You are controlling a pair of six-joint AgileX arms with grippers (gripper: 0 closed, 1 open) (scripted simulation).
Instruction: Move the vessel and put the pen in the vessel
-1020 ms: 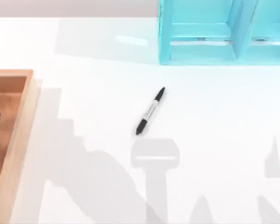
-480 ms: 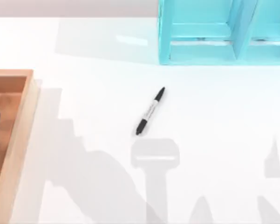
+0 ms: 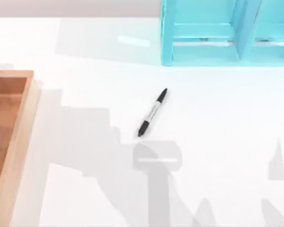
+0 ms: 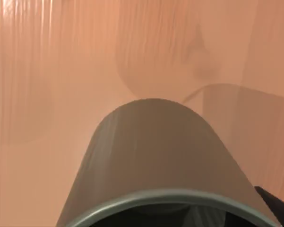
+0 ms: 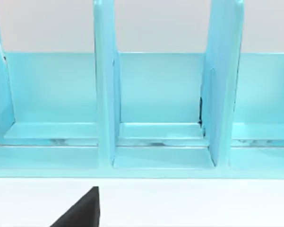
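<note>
- Lying alone on the white table [image 3: 85,47], one pen [image 3: 152,112] is seen from above, set diagonally near the middle, its narrower end pointing toward the turquoise shelf [image 3: 198,52] and well apart from it.
- One wooden tray [image 3: 19,132] is seen at the table's left edge; a small black part, apparently of the left arm, is seen at the tray's far left corner.
- One vessel [image 4: 156,161] is shown close up by the left wrist camera, its grey-green wall and rim against the tray's wooden floor; whether the left gripper is clenched on it cannot be told.
- Three open shelf compartments, split by two upright dividers, are shown by the right wrist camera; a black piece of the right gripper [image 5: 80,210] is seen, its finger state indeterminable.
</note>
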